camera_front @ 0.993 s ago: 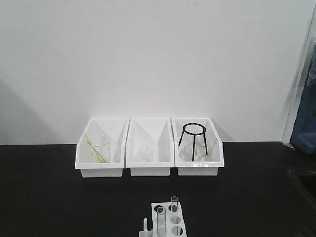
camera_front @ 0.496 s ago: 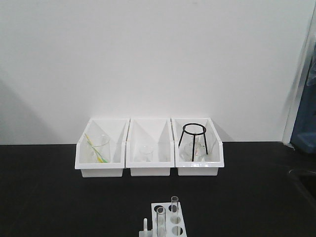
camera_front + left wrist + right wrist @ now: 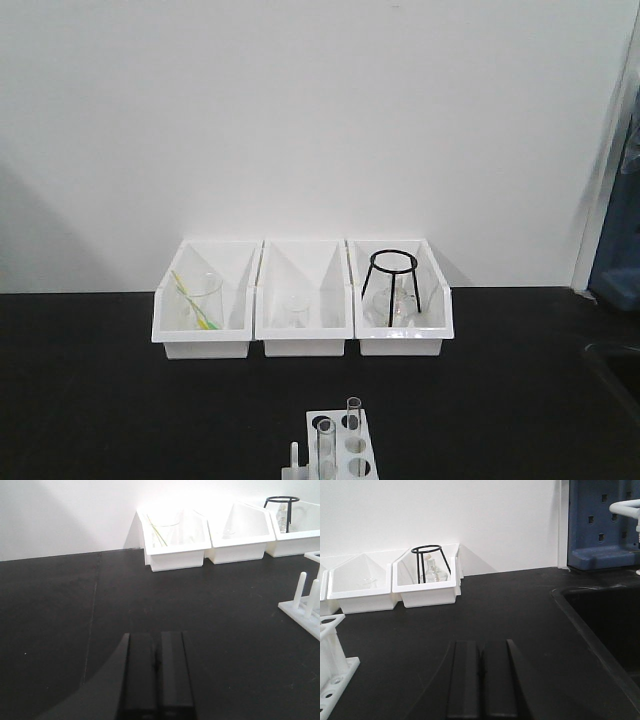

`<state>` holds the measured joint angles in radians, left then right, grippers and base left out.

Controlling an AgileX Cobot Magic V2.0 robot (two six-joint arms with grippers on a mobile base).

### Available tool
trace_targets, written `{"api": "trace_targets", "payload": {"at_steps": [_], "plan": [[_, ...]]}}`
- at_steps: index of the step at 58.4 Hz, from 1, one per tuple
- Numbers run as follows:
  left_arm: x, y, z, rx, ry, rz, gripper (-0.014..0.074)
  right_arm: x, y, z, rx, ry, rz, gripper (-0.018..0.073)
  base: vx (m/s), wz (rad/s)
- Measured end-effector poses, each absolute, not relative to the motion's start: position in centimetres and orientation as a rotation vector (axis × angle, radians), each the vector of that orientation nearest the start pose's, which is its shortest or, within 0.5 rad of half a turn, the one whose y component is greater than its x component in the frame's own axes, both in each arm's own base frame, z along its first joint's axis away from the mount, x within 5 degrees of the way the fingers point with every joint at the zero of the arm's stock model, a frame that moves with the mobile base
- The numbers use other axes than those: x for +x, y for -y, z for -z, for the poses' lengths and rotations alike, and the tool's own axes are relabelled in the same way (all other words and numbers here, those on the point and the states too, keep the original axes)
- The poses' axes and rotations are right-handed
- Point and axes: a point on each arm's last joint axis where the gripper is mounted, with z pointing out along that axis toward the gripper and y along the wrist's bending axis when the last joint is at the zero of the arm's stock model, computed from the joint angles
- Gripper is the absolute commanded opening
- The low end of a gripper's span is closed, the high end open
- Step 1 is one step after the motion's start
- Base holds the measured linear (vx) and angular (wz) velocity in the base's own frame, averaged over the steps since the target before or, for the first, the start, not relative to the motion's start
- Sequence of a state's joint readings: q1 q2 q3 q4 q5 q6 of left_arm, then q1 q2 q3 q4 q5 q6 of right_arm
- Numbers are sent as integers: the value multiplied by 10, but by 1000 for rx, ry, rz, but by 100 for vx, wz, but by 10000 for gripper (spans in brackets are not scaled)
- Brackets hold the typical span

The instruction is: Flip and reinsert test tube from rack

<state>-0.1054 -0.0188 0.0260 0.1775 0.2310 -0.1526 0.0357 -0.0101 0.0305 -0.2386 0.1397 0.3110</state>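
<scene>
The small white rack [image 3: 340, 450] stands on the black table at the bottom middle of the front view. Two clear test tubes stand upright in it, one nearer [image 3: 325, 445] and one behind [image 3: 353, 412]. Its pegs show at the right edge of the left wrist view [image 3: 305, 592], and a corner of it shows at the left edge of the right wrist view [image 3: 332, 665]. My left gripper [image 3: 156, 636] is shut and empty, low over the table left of the rack. My right gripper [image 3: 481, 644] is shut and empty, right of the rack.
Three white bins stand in a row by the back wall: the left one [image 3: 205, 300] holds a beaker with a yellow-green rod, the middle one [image 3: 303, 300] a small glass, the right one [image 3: 398, 298] a flask under a black wire stand. A sink basin [image 3: 610, 620] lies at the right.
</scene>
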Motion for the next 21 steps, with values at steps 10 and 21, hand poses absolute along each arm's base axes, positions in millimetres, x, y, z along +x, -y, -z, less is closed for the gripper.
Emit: {"api": "trace_targets", "payload": {"at_steps": [10,21], "plan": [[55,2,-185,78,-1717,28,-6,57,1,-191,56,-1641,-55,-11,0,0],[55,2,-185,78,-1717,28,-6,57,1,-191,56,-1641,-55,-11,0,0]]}}
